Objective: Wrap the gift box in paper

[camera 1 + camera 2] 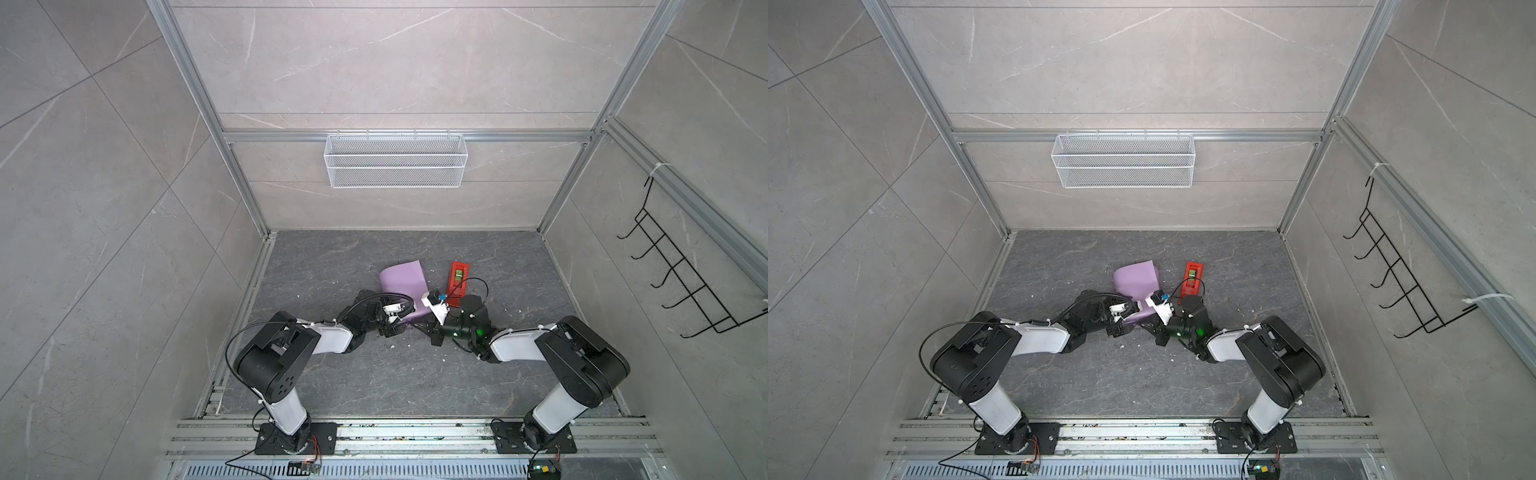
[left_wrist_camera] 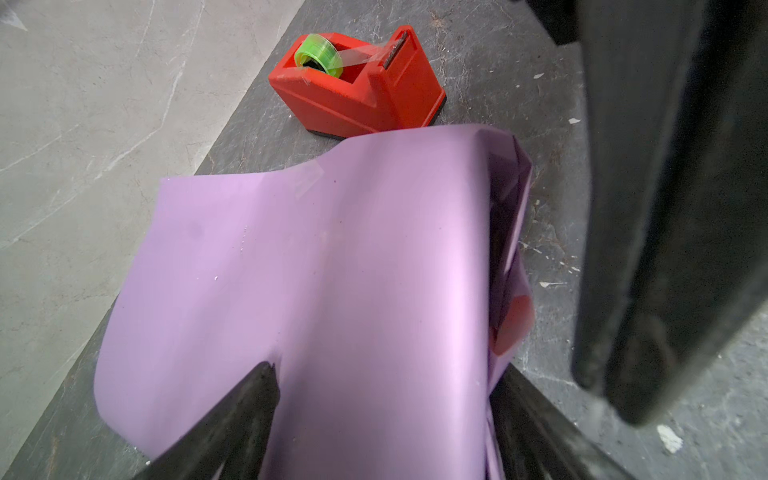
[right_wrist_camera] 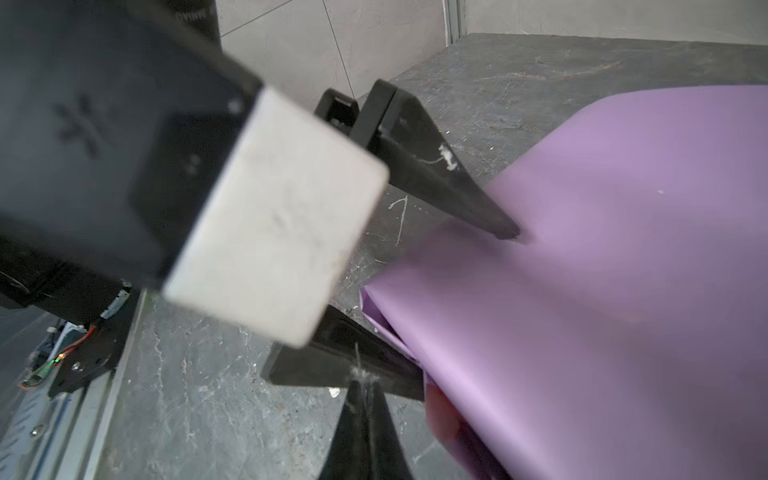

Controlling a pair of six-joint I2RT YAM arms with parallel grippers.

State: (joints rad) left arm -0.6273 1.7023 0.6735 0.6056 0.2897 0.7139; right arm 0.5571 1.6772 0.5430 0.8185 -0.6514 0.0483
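Note:
The paper (image 1: pixel 402 277), lilac side out, is folded over a low bulk mid-table; the gift box is hidden beneath it. My left gripper (image 2: pixel 382 370) straddles the near end of this bundle with its jaws wide. One fingertip (image 3: pixel 509 233) dents the paper's top and the other finger (image 3: pixel 353 370) lies against its side edge. A pale pink inner side (image 2: pixel 513 324) shows at the open end fold. A clear tape strip (image 2: pixel 307 178) sits on the paper. My right gripper (image 3: pixel 363 386) is shut just beside that end fold, with a thin whitish wisp at its tips.
A red tape dispenser (image 1: pixel 457 277) with a green roll (image 2: pixel 319 55) stands right of the paper. A white wire basket (image 1: pixel 395 162) hangs on the back wall and a black hook rack (image 1: pixel 685 282) on the right wall. Small white scraps (image 1: pixel 444 358) dot the dark table.

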